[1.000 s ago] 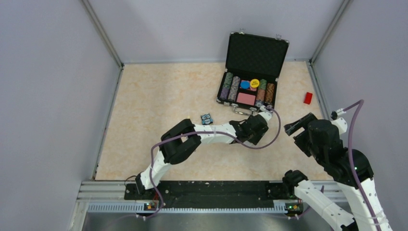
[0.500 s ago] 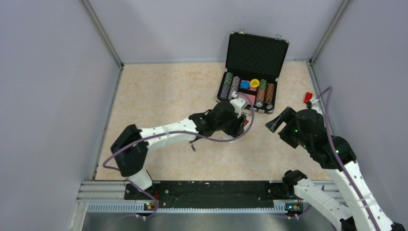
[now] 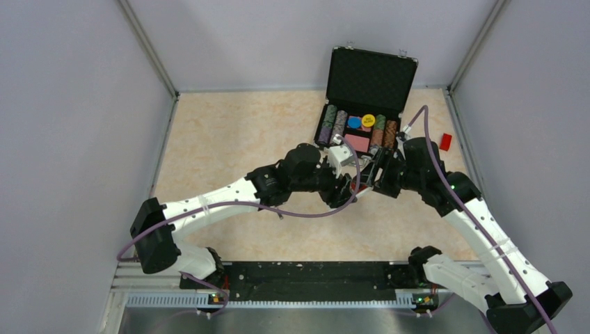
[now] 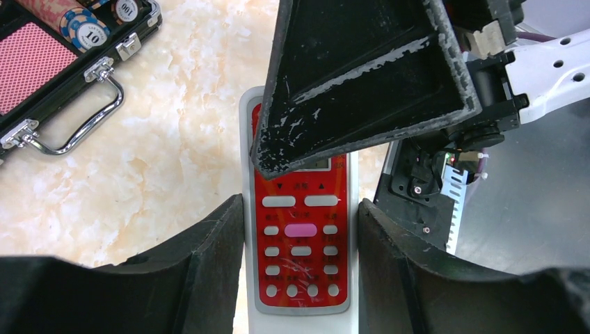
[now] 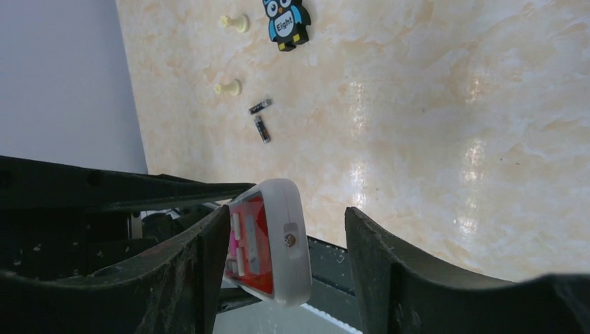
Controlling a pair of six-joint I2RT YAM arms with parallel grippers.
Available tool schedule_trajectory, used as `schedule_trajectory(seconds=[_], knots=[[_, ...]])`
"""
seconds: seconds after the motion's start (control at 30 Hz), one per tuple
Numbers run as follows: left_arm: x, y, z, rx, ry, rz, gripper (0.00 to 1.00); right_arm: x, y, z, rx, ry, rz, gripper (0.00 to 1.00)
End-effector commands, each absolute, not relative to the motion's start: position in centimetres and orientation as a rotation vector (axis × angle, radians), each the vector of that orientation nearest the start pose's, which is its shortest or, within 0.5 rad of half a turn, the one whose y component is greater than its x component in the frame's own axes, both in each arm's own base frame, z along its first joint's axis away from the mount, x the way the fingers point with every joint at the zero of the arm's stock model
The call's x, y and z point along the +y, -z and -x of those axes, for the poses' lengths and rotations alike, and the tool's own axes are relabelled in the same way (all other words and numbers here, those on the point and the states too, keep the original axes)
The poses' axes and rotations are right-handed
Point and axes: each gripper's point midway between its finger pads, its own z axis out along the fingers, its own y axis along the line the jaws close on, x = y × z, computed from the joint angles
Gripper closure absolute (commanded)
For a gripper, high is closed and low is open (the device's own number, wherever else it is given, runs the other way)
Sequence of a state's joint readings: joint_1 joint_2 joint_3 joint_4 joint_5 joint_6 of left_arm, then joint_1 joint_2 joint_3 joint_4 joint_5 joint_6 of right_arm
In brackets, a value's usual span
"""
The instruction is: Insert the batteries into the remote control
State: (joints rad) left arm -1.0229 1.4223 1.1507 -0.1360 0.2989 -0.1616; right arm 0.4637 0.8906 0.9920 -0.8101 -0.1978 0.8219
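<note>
My left gripper (image 4: 300, 209) is shut on the remote control (image 4: 299, 243), pinching its white sides with the red button face toward the camera. It holds the remote (image 3: 357, 181) above the table, just in front of the chip case. My right gripper (image 5: 285, 223) straddles the remote's far end (image 5: 275, 240). Its left finger lies against the red face, the right finger stands apart, and the jaws are open. One right finger (image 4: 362, 76) covers the remote's upper part. The two batteries (image 5: 259, 106) (image 5: 261, 129) lie loose on the table, a little apart.
An open black case (image 3: 372, 76) of poker chips stands at the back, its handle (image 4: 76, 132) close to the remote. A small red block (image 3: 445, 141) lies at the right wall. A blue owl toy (image 5: 286, 21) and two cream pegs (image 5: 234, 23) (image 5: 229, 88) lie near the batteries.
My left arm has stretched out, keeping the remote in front of the case. My right arm has swung left onto the remote's end, and its jaws have narrowed.
</note>
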Motion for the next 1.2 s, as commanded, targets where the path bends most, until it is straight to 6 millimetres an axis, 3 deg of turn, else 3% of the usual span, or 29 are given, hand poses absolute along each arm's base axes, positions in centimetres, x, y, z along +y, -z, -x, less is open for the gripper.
schedule_trajectory(seconds=[0.0,0.17,0.2,0.27,0.3,0.4,0.5,0.63,0.73,0.8,0.97,1.17], knots=[[-40.6,-26.7,-17.8,1.719,1.061,-1.056,1.00,18.1,-24.4,-20.4,2.346,-0.946,-0.289,0.45],[-40.8,-26.7,-18.0,1.733,1.068,-1.035,1.00,18.6,-24.9,-20.7,2.327,-0.988,-0.302,0.87],[-40.8,-26.7,-18.1,1.741,1.067,-1.027,0.96,18.6,-25.0,-20.8,2.322,-0.988,-0.308,0.91],[-40.9,-26.6,-18.1,1.759,1.067,-1.022,0.76,18.7,-25.2,-21.1,2.317,-0.980,-0.311,0.97],[-40.9,-26.6,-18.1,1.762,1.069,-1.023,0.62,18.7,-25.2,-21.2,2.315,-0.965,-0.314,0.99],[-41.3,-26.4,-18.3,1.767,1.073,-1.021,0.38,19.2,-25.2,-21.4,2.319,-0.942,-0.312,1.00],[-42.0,-26.3,-18.4,1.771,1.088,-1.029,0.27,19.9,-25.2,-21.5,2.325,-0.934,-0.296,1.00],[-43.1,-25.8,-18.6,1.801,1.114,-1.037,0.24,20.4,-25.4,-21.5,2.323,-0.919,-0.263,1.00],[-44.0,-25.3,-18.6,1.837,1.143,-1.042,0.26,20.4,-25.5,-21.5,2.321,-0.909,-0.251,1.00],[-44.3,-25.1,-18.5,1.850,1.164,-1.041,0.37,20.4,-25.5,-21.4,2.323,-0.909,-0.248,0.99],[-44.4,-25.2,-18.5,1.864,1.196,-1.021,0.97,19.9,-26.2,-21.2,2.299,-0.912,-0.292,0.86],[-42.3,-27.5,-19.5,1.807,1.268,-0.915,1.00,19.0,-28.3,-20.7,2.216,-0.958,-0.385,0.50]])
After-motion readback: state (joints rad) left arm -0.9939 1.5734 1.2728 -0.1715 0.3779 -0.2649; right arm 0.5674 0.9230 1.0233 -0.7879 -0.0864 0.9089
